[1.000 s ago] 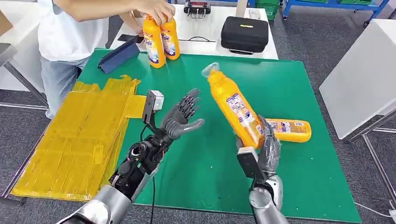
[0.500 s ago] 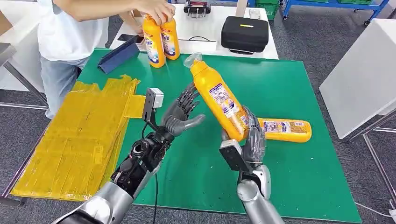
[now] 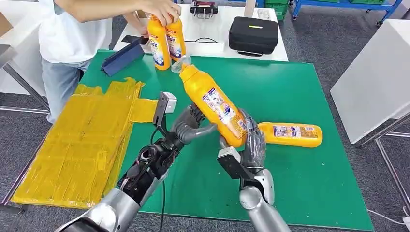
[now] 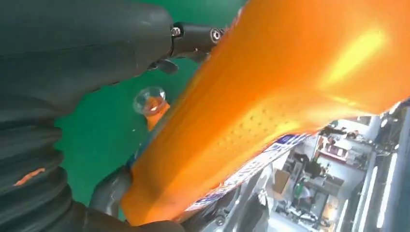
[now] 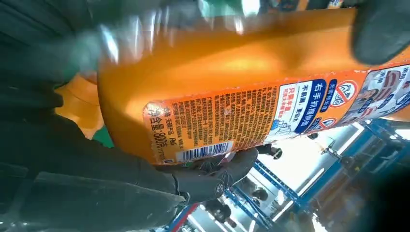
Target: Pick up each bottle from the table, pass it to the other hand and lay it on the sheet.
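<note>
— Orange bottle (image 3: pixel 215 108), mid-frame: why is it leaning toward the upper left?

— The right hand (image 3: pixel 249 145) is grasping its base and tilting the neck across, so the left hand (image 3: pixel 191 126), fingers spread and touching the body, is getting a place to close.

— And the yellow sheet (image 3: pixel 72 145)?

— Lying at the left, waiting. Another bottle (image 3: pixel 290 135) is resting on the green table (image 3: pixel 300 92), right of centre.

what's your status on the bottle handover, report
Right hand grips tilted bottle. Left hand at bottle, grip unclear. Yellow sheet free.
</note>
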Available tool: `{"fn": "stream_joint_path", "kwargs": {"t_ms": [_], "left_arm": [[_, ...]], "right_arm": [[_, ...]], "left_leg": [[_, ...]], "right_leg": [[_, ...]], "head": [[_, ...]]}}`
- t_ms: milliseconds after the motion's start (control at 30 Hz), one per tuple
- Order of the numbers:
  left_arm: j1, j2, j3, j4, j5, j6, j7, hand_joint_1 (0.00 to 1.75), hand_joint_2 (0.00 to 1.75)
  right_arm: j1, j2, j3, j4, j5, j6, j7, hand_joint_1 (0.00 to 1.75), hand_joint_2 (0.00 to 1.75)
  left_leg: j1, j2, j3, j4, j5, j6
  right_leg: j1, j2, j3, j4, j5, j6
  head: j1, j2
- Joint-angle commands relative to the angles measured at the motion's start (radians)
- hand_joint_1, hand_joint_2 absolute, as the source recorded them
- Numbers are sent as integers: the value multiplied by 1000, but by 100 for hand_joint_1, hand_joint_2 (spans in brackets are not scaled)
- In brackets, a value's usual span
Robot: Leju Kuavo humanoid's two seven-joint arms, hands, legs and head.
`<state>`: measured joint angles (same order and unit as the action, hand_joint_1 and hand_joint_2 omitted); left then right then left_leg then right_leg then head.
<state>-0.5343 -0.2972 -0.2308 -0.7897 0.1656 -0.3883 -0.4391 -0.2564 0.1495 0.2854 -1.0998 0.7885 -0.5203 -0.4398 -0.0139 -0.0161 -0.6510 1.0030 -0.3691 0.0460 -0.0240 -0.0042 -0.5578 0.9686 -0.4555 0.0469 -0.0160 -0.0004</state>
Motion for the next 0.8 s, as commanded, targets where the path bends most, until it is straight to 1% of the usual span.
{"fn": "stream_joint_path", "kwargs": {"t_ms": [33, 67, 100, 133, 233, 267, 300, 333, 367, 400, 500, 567, 600, 633, 667, 700, 733, 767, 800], "left_arm": [[-102, -22, 19, 152, 92, 90, 37, 0, 175], [-111, -22, 29, 165, 102, 108, 39, 0, 175], [-120, -22, 38, 180, 112, 130, 39, 0, 175], [-125, -20, 40, 186, 115, 139, 38, 0, 175], [-125, -20, 40, 186, 115, 139, 38, 0, 175], [-125, -18, 41, 186, 115, 138, 37, 0, 175], [-126, -18, 44, 190, 121, 136, 38, 0, 175], [-129, -16, 45, 198, 130, 131, 40, 0, 175], [-132, -16, 48, 205, 142, 127, 44, 0, 175], [-134, -15, 49, 210, 151, 121, 48, 0, 175], [-134, -15, 54, 208, 186, 97, 60, 0, 175], [-132, -15, 53, 201, 210, 86, 73, 0, 175], [-132, -15, 53, 199, 213, 82, 76, 0, 175], [-129, -15, 55, 195, 218, 86, 75, 0, 175], [-125, -16, 56, 191, 231, 70, 81, 0, 175], [-122, -14, 54, 187, 234, 61, 79, 0, 175], [-113, -10, 46, 175, 230, 75, 66, 148, 175], [-110, -7, 41, 170, 230, 66, 62, 175, 175], [-105, 0, 26, 158, 215, 68, 44, 175, 175]], "right_arm": [[15, -4, 56, -39, 42, -6, 23, 175, 175], [17, -4, 60, -42, 48, -10, 24, 175, 175], [14, -4, 66, -38, 50, -8, 27, 175, 175], [11, -3, 70, -37, 49, -6, 26, 175, 175], [11, -3, 70, -37, 49, -6, 26, 175, 175], [10, -2, 71, -37, 49, -6, 27, 175, 175], [7, -1, 74, -33, 49, -3, 27, 175, 175], [3, -1, 80, -28, 48, 0, 25, 175, 175], [0, -1, 84, -23, 46, 1, 23, 175, 175], [-3, 0, 87, -18, 44, 3, 23, 175, 175], [-6, 0, 94, 0, 36, 2, 21, 175, 175], [-10, 0, 98, 15, 31, 2, 19, 175, 175], [-11, 0, 99, 18, 31, 3, 19, 175, 175], [-13, 3, 100, 21, 30, 5, 19, 175, 175], [-14, 3, 101, 22, 30, 8, 19, 175, 175], [-15, 3, 101, 23, 31, 8, 19, 175, 175], [-14, 3, 98, 21, 32, 9, 19, 175, 175], [-14, 2, 98, 21, 33, 9, 19, 175, 175], [-14, 1, 95, 21, 34, 9, 18, 175, 175]], "left_leg": [[2, -1, 3, 1, -2, -3], [1, 0, 2, 0, -1, -2], [2, 1, 4, 1, -3, -4], [1, 0, 2, 0, -1, -3], [2, 1, 3, 1, -2, -3], [3, 3, 8, 2, -5, -6], [1, 1, 2, 0, -2, -2], [2, 2, 5, 1, -3, -4], [2, 2, 3, 1, -2, -3], [2, 3, 6, 1, -4, -4], [2, 3, 5, 1, -3, -4], [3, 3, 8, 1, -5, -5], [2, 3, 4, 0, -3, -3], [2, 3, 6, 1, -4, -4], [1, 2, 2, 0, -2, -3], [3, 4, 8, 1, -5, -6], [2, 3, 5, 1, -3, -4], [2, 4, 6, 1, -4, -4], [1, 2, 2, 0, -2, -2]], "right_leg": [[2, -1, 5, -1, -2, -3], [1, -1, 3, -1, -1, -2], [2, 0, 5, -1, -2, -3], [2, 0, 3, -1, -1, -2], [2, 1, 4, -1, -1, -2], [3, 2, 9, -1, -3, -5], [2, 0, 3, -1, -1, -2], [2, 1, 6, -1, -2, -3], [2, 1, 4, -1, -1, -3], [2, 2, 7, -1, -3, -3], [2, 2, 6, -1, -2, -3], [3, 2, 9, -2, -3, -5], [2, 2, 5, -1, -1, -3], [2, 3, 7, -1, -2, -4], [1, 1, 3, -1, -1, -2], [3, 3, 9, -1, -3, -5], [2, 2, 6, -1, -2, -3], [3, 3, 7, -1, -2, -4], [1, 2, 3, -1, -1, -2]], "head": [[0, 0], [0, 0], [0, 0], [0, 0], [-1, 0], [0, 0], [0, 0], [0, 0], [0, 0], [0, 0], [0, 0], [0, 0], [0, 0], [0, 0], [-1, 0], [0, 0], [0, 0], [0, 0], [0, 0]]}}
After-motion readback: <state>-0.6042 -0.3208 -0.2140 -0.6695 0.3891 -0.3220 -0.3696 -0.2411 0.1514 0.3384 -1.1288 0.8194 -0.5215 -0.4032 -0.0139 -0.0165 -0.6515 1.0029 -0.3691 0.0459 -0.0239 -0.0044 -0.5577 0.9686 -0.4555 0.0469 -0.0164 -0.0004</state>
